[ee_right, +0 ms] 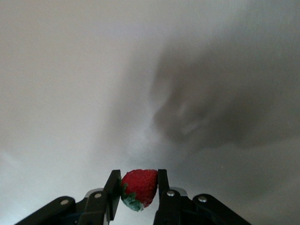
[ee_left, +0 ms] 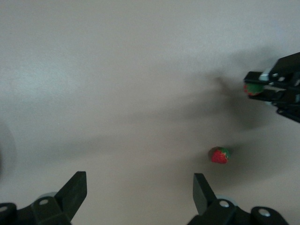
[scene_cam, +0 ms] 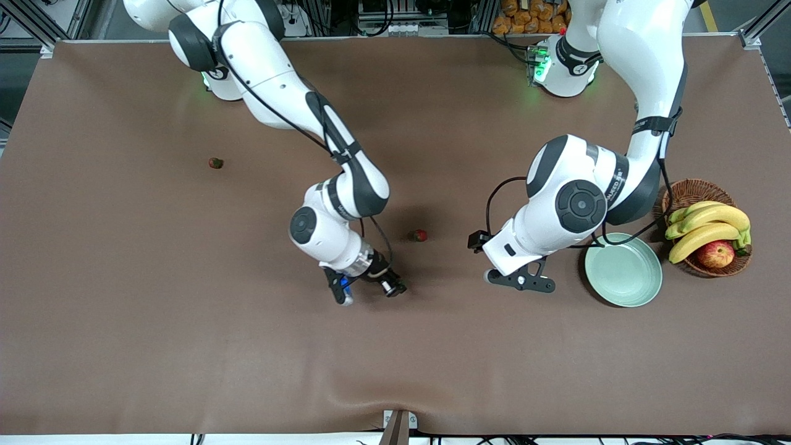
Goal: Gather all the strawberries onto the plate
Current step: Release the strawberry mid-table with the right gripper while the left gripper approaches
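Observation:
My right gripper [ee_right: 137, 188] is shut on a red strawberry [ee_right: 140, 184] with a green top, held just above the brown table. In the front view this gripper [scene_cam: 342, 293] is over mid-table and hides its berry. A second strawberry [scene_cam: 419, 235] lies on the table between the two grippers and also shows in the left wrist view [ee_left: 219, 155]. A third strawberry [scene_cam: 215, 162] lies toward the right arm's end, farther from the front camera. My left gripper [scene_cam: 521, 281] [ee_left: 140, 187] is open and empty beside the mint-green plate [scene_cam: 624, 275], which holds nothing.
A brown wicker basket [scene_cam: 692, 190] with bananas [scene_cam: 707, 225] and an apple [scene_cam: 715, 253] stands beside the plate at the left arm's end. In the left wrist view the right gripper [ee_left: 269, 86] shows farther off with its berry [ee_left: 252, 89].

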Tool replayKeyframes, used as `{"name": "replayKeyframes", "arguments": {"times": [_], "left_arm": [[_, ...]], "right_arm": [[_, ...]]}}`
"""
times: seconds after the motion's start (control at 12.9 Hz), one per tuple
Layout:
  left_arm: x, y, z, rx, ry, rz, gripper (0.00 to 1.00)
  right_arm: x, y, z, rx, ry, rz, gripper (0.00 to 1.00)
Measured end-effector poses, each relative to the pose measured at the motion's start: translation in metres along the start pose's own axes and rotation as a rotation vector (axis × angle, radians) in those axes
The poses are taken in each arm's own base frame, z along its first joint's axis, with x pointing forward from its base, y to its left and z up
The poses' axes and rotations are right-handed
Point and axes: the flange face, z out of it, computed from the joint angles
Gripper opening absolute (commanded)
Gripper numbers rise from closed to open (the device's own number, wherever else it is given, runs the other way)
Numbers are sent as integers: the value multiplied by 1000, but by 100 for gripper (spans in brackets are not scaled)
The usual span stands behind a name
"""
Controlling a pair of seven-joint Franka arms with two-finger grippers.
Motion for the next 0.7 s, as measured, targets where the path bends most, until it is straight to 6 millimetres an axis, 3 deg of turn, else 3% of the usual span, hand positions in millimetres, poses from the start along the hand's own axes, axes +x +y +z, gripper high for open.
{"name": "replayKeyframes", "arguments": {"times": [0.08,0.31,0.47,0.54,0.7], "left_arm": [[-1,5,6,1,-9,8,100],[-3,14,21,5,-29,20,100],[-2,13,25,7,-35,19,100],[-2,12,28,8,-39,19,100],[-1,13,39,10,-51,23,100]], "right_arm": [[-9,4,6,-8,-6,4,99],[-33,8,15,-23,-14,-12,100],[-31,3,9,-38,0,-40,100],[-22,-2,1,-61,-1,-38,100],[19,-18,-36,-111,15,-22,100]]}}
